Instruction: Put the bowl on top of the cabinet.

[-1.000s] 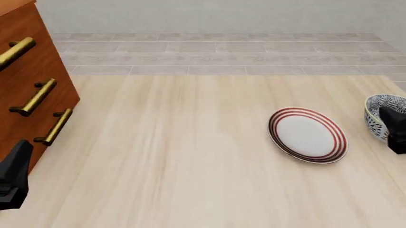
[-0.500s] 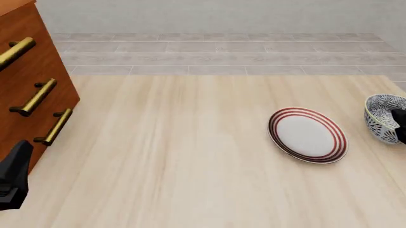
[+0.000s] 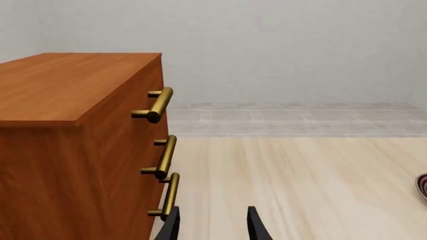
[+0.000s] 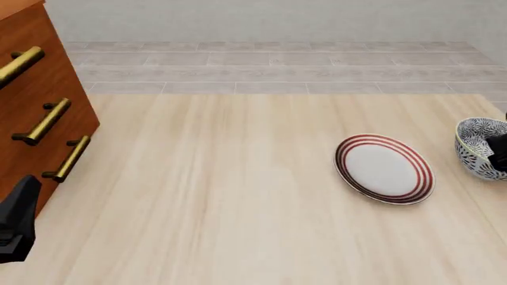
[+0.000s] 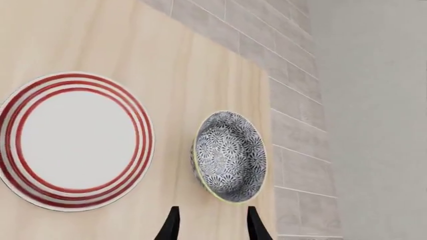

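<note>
Bowl [image 4: 481,147] sits at the table's [image 4: 237,196] far right edge on my front feed, just right of the plate [image 4: 385,168] and not touching it. My right gripper [image 5: 211,225] hangs over the bowl's near rim with its fingers spread, gripping nothing; the bowl lies just beyond the tips. My left gripper [image 3: 212,227] is spread too, empty, low beside the cabinet [image 4: 35,113], near its lowest handle [image 3: 168,196]. The cabinet stands far left, well apart from the bowl.
</note>
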You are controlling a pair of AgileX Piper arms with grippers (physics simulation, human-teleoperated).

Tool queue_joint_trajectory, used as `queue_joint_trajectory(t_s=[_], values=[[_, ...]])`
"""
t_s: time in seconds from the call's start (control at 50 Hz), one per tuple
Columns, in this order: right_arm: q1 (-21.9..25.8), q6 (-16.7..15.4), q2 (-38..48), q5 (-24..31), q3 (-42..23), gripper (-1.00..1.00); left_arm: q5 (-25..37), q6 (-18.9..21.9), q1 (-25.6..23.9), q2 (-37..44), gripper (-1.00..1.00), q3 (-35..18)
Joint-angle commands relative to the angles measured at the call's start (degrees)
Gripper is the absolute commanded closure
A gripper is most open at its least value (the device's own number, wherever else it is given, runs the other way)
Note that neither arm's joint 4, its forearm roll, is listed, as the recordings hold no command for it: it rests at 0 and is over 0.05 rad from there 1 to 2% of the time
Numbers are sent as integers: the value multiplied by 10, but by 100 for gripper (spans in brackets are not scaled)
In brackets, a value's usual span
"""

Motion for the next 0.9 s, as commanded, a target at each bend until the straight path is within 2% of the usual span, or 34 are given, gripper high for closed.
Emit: queue_joint_trajectory(t_s=[0.02, 0.22, 0.9], values=[[-7, -23, 63, -34, -18, -100, -5, 0, 0, 5, -100, 0], [-11, -32, 110, -62, -27, -100, -7, 0, 0, 7, -100, 1], [-4, -36, 206, -124, -21, -100, -9, 2, -1, 6, -100, 1]])
